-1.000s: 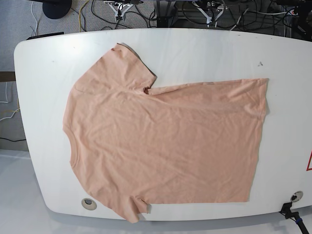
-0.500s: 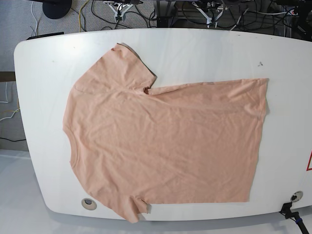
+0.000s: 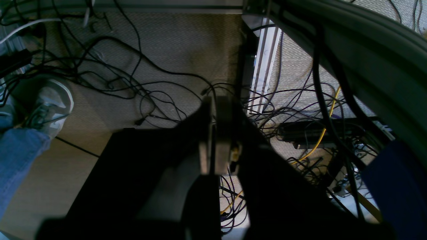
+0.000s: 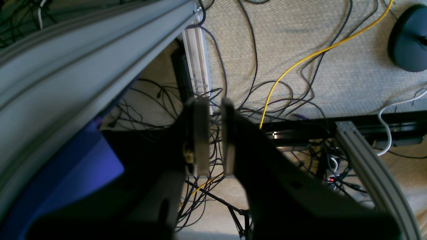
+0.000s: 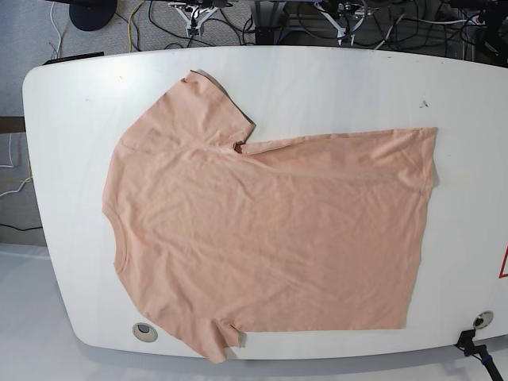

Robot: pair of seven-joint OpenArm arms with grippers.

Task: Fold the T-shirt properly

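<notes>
A white rounded-corner desk [image 5: 333, 79] is filling the base view, with a tangle of black cables [image 5: 238, 20] lying on the grey carpet beyond its far edge. The plain peach-pink short-sleeved cotton T-shirt [image 5: 270, 230] is lying spread flat across the middle of the desk, its round neck facing the left edge and its straight hem running close to the right edge. One sleeve is pointing toward the far edge, the other is reaching the near edge beside a small round grommet [image 5: 144, 331]. Soft wrinkles are crossing the fabric, and a small fold is showing at the far armpit; no print is showing on the upturned side. The left gripper [image 3: 215, 133] is hanging off the desk over the cabled carpet, its two pads pressed together with nothing between them, a grey sneaker [image 3: 50, 106] and blue jeans leg [image 3: 16, 156] showing at the side. The right gripper [image 4: 213, 133] is likewise hanging over the floor cables and a yellow cable [image 4: 300, 63], its fingers standing slightly apart and holding nothing.
</notes>
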